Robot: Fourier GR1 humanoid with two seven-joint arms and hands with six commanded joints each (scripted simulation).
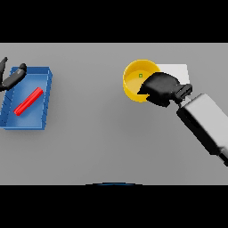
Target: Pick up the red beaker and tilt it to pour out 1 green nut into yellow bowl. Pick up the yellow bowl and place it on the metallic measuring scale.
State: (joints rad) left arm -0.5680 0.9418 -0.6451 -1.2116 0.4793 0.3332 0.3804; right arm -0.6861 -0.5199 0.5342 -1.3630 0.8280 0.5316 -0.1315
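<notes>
The yellow bowl (133, 82) sits right of centre at the back, with one small green nut (140, 75) inside it. My right hand (161, 88) covers the bowl's right side, fingers curled over its rim. Just behind and to the right of the hand shows a pale corner of the metallic measuring scale (180, 72), which the bowl's right edge overlaps. The red beaker (28, 101) lies on its side in a blue tray (46, 89) at the far left. My left hand (12, 78) hovers open over the tray's back left corner, apart from the beaker.
The blue tray takes up the left edge of the table. My right forearm (207, 124) runs from the lower right toward the bowl. Bare grey tabletop lies between tray and bowl.
</notes>
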